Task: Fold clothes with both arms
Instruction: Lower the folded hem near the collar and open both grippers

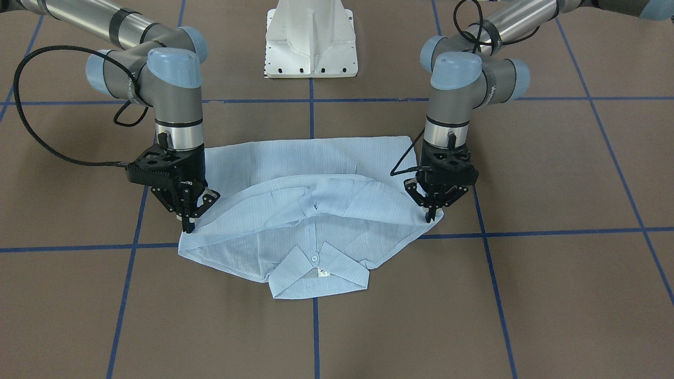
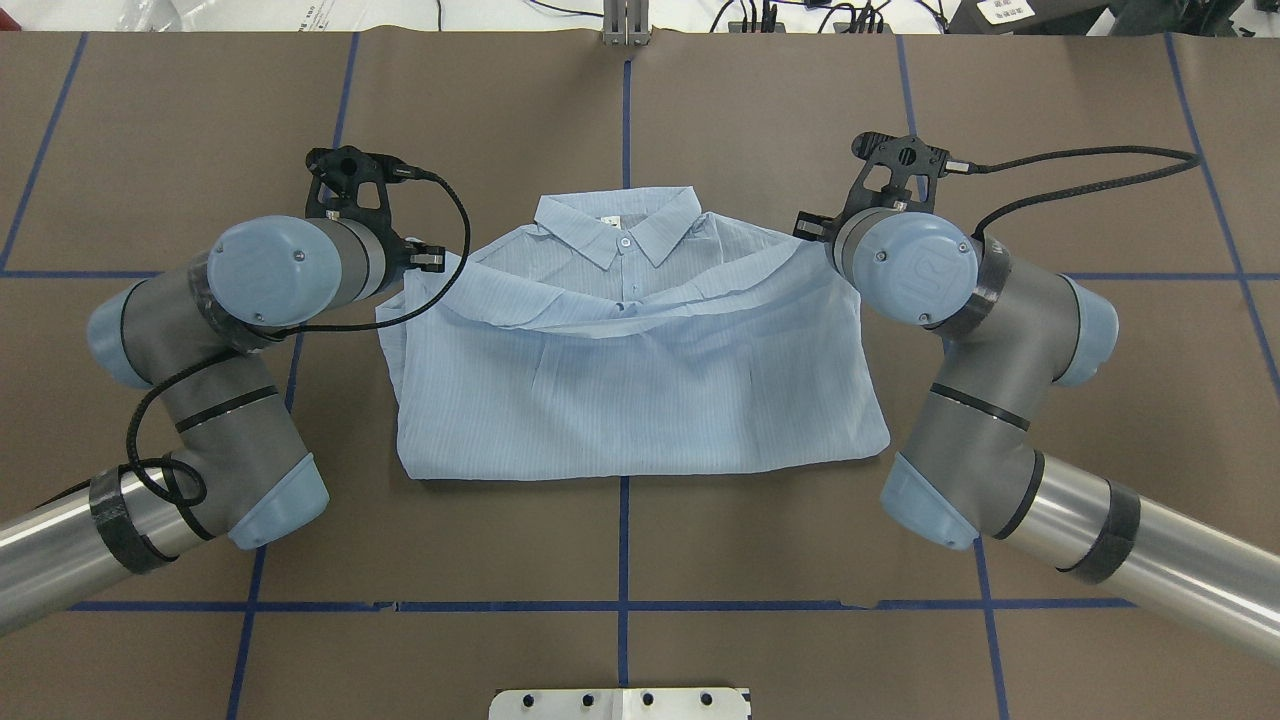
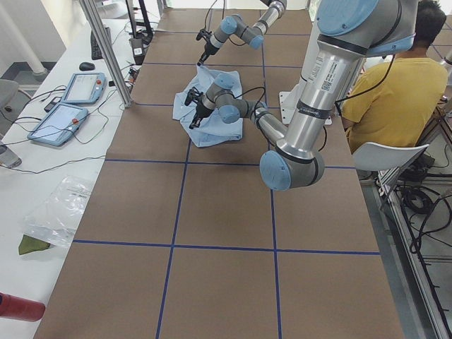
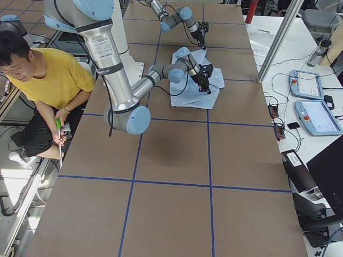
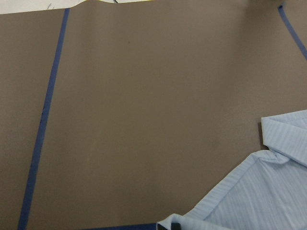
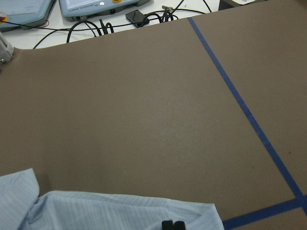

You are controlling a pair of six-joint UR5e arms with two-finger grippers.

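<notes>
The light-blue striped shirt (image 1: 316,173) is being folded at the table's middle, its collar (image 1: 316,273) on the side away from the robot. A layer is folded over with a curved edge running between the two grippers. My left gripper (image 1: 429,213) is shut on the hem's corner above the shoulder on the view's right. My right gripper (image 1: 188,226) is shut on the hem's opposite corner. In the overhead view the shirt (image 2: 640,400) shows, but both grippers are partly hidden under the wrists. The left wrist view (image 5: 268,191) and the right wrist view (image 6: 120,211) show shirt fabric at the bottom.
The white pedestal base (image 1: 310,42) stands behind the shirt. Blue tape lines (image 1: 311,113) cross the brown table cover. A person in a yellow shirt (image 3: 395,92) sits beside the table. Teach pendants (image 4: 316,107) and a metal post (image 3: 106,49) are at the table's far side.
</notes>
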